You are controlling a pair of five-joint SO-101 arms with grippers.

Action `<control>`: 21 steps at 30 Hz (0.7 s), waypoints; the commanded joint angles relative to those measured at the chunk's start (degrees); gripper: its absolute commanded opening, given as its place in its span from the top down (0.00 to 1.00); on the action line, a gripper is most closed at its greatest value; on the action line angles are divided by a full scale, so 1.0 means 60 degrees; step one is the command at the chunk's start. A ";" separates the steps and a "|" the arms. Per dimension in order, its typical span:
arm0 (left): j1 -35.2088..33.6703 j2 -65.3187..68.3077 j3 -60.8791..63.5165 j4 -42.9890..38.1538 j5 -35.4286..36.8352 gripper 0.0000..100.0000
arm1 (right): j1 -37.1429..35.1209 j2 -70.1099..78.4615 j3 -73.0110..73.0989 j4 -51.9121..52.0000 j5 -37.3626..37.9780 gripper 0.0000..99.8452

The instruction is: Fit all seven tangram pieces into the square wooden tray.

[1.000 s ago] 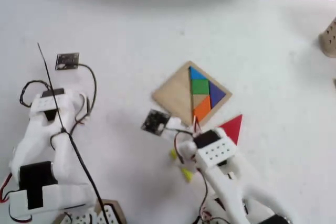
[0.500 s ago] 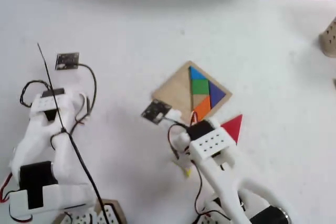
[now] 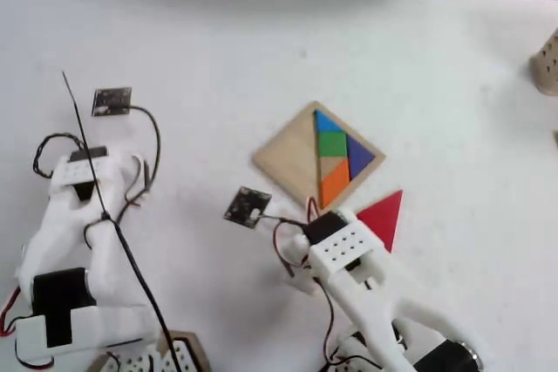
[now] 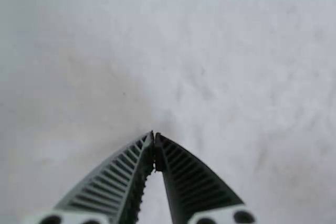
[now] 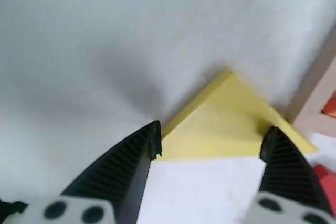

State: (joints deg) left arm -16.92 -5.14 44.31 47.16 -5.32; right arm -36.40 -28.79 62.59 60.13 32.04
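Right wrist view — yellow triangle [image 5: 227, 121] between right gripper [image 5: 212, 141] tips, perhaps touching.

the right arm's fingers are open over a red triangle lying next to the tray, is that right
No, it's a yellow triangle, not a red one. The right wrist view shows the right arm's fingers open over it, and it lies next to the tray.

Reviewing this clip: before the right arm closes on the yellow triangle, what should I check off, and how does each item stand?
1. Right gripper open: ok.
2. Yellow triangle between its jaws: ok.
3. Jaws low enough to grip it: cannot tell.
4. Wooden tray has bare room: ok.
5. Left gripper shut, over bare table, out of the way: ok.
6. All pieces in the tray: not ok, red triangle lies outside it.
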 commanded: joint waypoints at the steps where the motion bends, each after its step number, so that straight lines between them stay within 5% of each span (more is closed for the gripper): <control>1: -0.0081 -0.0037 -0.0454 -0.0161 -0.0103 0.97 | -0.0022 0.0022 -0.0044 -0.0330 -0.0366 0.70; 6: -0.0081 -0.0037 -0.0454 -0.0161 -0.0103 0.97 | 0.0271 0.0022 -0.0015 -0.0256 -0.0015 0.70; 15: -0.0095 -0.0037 -0.0454 -0.0147 -0.0103 0.97 | 0.2938 0.0037 0.0234 0.0403 0.2564 0.70; 21: -0.0095 -0.0037 -0.0454 -0.0147 -0.0103 0.97 | 0.4095 -0.0051 0.0249 0.0476 0.2755 0.70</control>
State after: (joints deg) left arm -16.92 -5.14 44.31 47.16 -5.32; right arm -15.56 -28.79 63.91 62.07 47.69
